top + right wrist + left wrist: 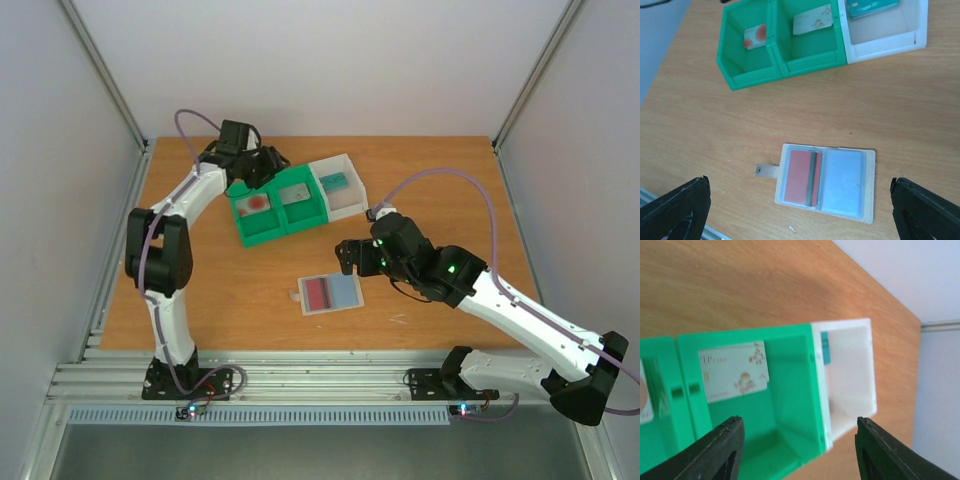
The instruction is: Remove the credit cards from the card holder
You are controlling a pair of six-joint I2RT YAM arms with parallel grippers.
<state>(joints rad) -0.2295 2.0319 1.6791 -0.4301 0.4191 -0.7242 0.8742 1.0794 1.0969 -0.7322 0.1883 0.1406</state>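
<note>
The card holder [330, 293] lies open and flat on the table, its tab [767, 171] pointing left. It holds a red card with a dark stripe [800, 177], and the pale blue pocket beside it is empty. My right gripper [800, 216] is open and empty, hovering above the holder; in the top view it [358, 258] is just right of and behind the holder. My left gripper [800, 450] is open and empty over the green tray [262, 230]. A white card with a red circle [755, 37], a pale patterned card [732, 371] and a teal card [872, 6] lie in the trays.
The green two-compartment tray [755, 77] and the white open tray [887, 42] stand side by side at the back centre of the table. A tiny bit of debris [792, 229] lies just in front of the holder. Grey walls enclose the table.
</note>
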